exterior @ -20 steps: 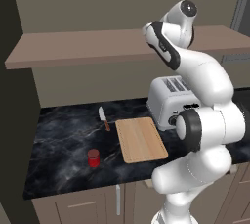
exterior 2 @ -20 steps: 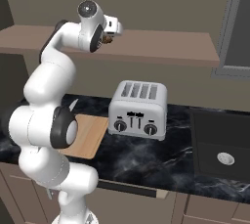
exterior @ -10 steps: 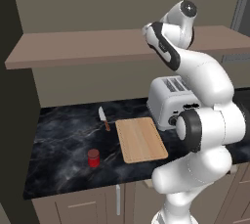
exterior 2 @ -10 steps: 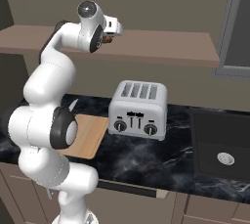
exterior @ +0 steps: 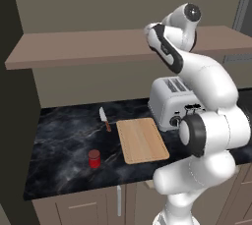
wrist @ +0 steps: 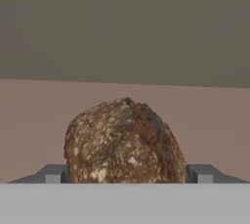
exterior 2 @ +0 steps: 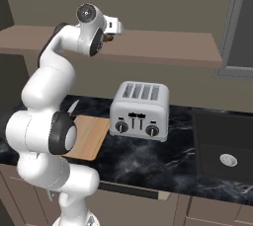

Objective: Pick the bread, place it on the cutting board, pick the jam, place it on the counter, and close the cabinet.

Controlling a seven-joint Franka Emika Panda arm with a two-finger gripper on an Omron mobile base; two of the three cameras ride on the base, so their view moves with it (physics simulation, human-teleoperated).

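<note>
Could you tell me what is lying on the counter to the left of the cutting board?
On the counter, left of the cutting board, stand the red jam near the front and a knife towards the back. The board's top is bare. The arm covers the counter's right part.

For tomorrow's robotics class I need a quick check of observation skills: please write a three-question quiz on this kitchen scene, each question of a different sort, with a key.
1. True or false: the bread lies on the cutting board.
2. Where does the jam stand?
A. on the cabinet shelf
B. on the counter, left of the board
C. on top of the toaster
3. Fill in: in the hand view, the fingertips of the gripper stand on either ____ of the loaf.

Key
1. False; it sits on the brown shelf of the cabinet, between the fingertips.
2. B
3. side
</note>
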